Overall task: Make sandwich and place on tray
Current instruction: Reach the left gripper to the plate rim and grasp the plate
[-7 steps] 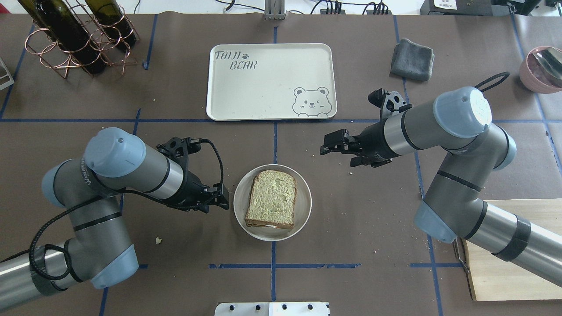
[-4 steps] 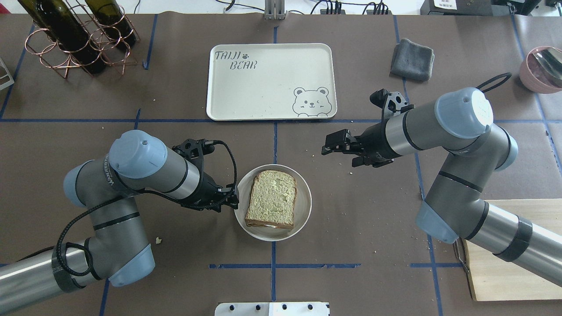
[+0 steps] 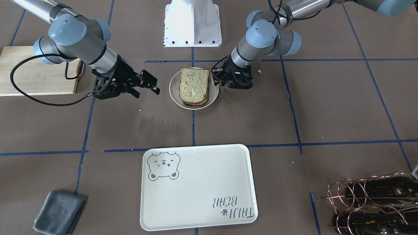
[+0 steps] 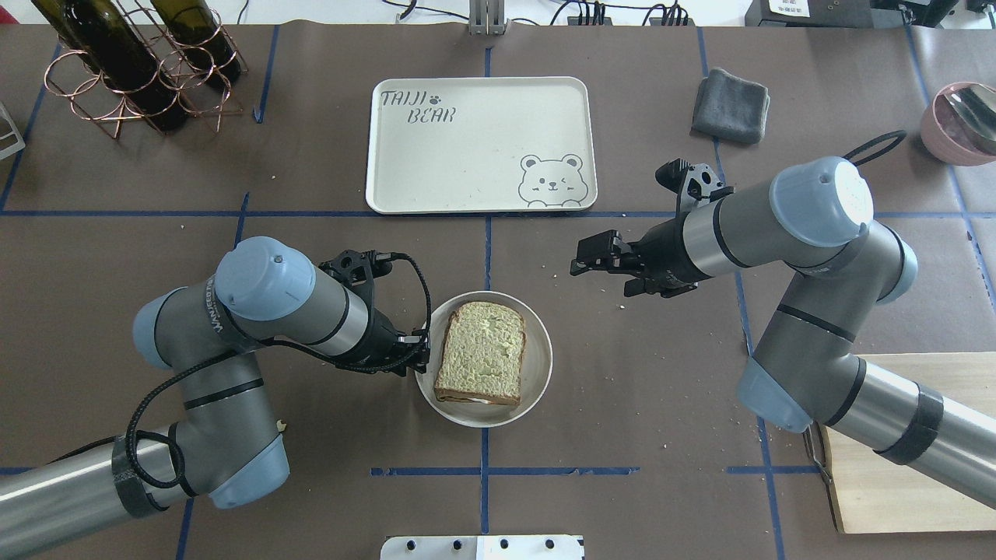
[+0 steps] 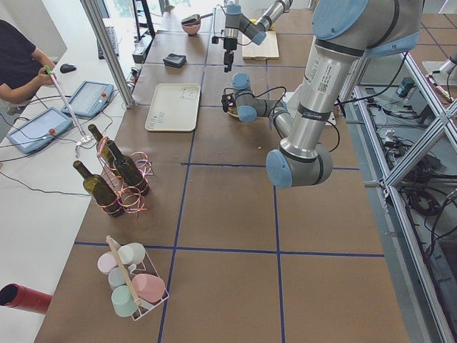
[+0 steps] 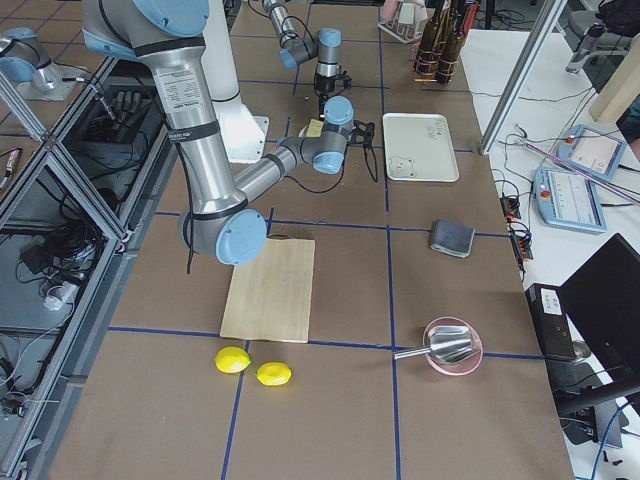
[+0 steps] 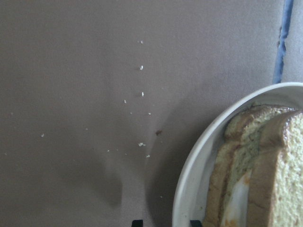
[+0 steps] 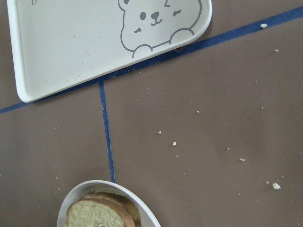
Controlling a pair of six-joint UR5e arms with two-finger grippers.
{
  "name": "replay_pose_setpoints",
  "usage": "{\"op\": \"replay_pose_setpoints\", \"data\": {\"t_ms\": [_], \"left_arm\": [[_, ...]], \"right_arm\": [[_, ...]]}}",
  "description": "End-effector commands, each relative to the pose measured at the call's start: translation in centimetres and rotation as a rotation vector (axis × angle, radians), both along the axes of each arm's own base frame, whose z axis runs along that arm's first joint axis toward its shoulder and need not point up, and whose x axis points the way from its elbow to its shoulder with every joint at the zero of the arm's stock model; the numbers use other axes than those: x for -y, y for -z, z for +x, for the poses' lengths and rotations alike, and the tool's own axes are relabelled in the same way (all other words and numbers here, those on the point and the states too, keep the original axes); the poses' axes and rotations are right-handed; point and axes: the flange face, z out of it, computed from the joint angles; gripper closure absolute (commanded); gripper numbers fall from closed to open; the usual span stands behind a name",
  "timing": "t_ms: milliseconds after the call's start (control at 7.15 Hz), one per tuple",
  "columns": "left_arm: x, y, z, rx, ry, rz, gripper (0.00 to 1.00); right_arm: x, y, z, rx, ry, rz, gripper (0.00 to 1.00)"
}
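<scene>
Tray (image 4: 482, 148) lies at the table's far side, well apart from the round white plate (image 4: 537, 373) holding the sandwich (image 4: 482, 350). At the plate's rim the left gripper (image 4: 422, 354) has its jaws apart; the right gripper (image 4: 577, 258) hovers spread, to the right of the plate. Only the left wrist view shows egg (image 7: 236, 203) between the slices, hidden overhead by the top slice.

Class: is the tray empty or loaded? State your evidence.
Empty. The tray is bare apart from its printed bear and lettering; the sandwich sits on the round plate, apart from it.
</scene>
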Motion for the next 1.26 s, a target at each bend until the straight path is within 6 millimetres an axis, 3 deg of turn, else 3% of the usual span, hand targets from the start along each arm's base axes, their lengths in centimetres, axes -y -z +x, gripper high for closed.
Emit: {"op": "replay_pose_setpoints", "data": {"t_ms": [0, 420, 699, 839, 979, 1119], "left_arm": [[0.5, 0.3, 1.3, 0.005, -0.003, -0.001, 0.69], [0.6, -0.2, 1.9, 0.016, -0.004, -0.004, 0.81], [0.6, 0.3, 2.0, 0.011, -0.002, -0.005, 1.00], [0.5, 1.0, 1.7, -0.001, 0.005, -0.014, 1.00], [0.5, 2.6, 1.1, -0.037, 0.081, -0.154, 1.00], [2.6, 3.6, -0.9, -0.100, 0.165, -0.241, 1.00]], "right_arm": [[0.0, -0.2, -0.1, -0.004, -0.001, -0.001, 0.00], [0.0, -0.2, -0.1, -0.004, 0.000, 0.000, 0.00], [0.0, 0.0, 0.1, 0.000, -0.003, 0.000, 0.00], [0.0, 0.4, 0.3, 0.007, -0.004, 0.006, 0.00], [0.1, 0.1, 1.9, 0.010, -0.009, 0.004, 0.00], [0.0, -1.3, 5.0, -0.002, -0.035, 0.003, 0.00]]}}
